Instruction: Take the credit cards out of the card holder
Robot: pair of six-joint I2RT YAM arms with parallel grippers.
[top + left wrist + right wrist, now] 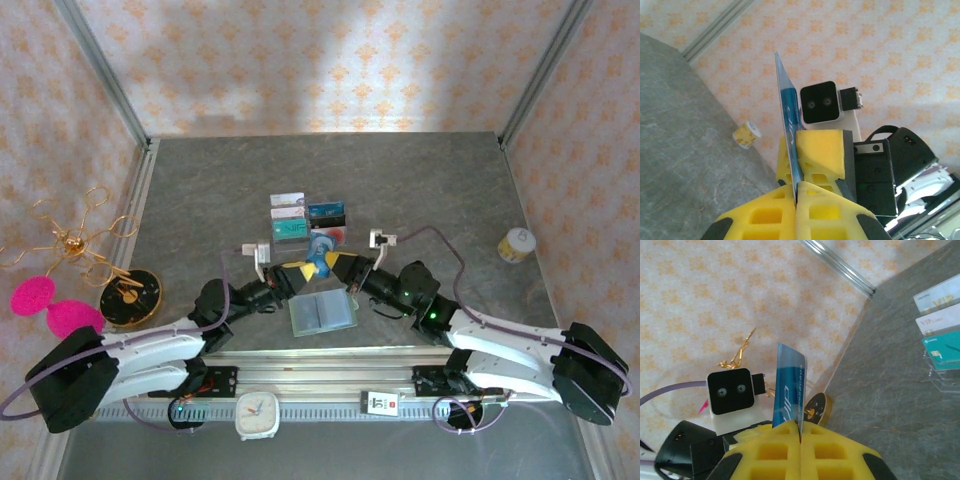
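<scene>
Two grippers, one card [320, 262]: the left gripper [796, 194] and right gripper [800, 429] are both clenched on it, holding it on edge above the table [200, 190]. The wallet [323, 312] lies open on the table just in front of them (any cards inside are too small to make out). The right wrist view adds three rack cards [940, 325], cut off at the frame edge. The left wrist view adds one can [747, 135].
</scene>
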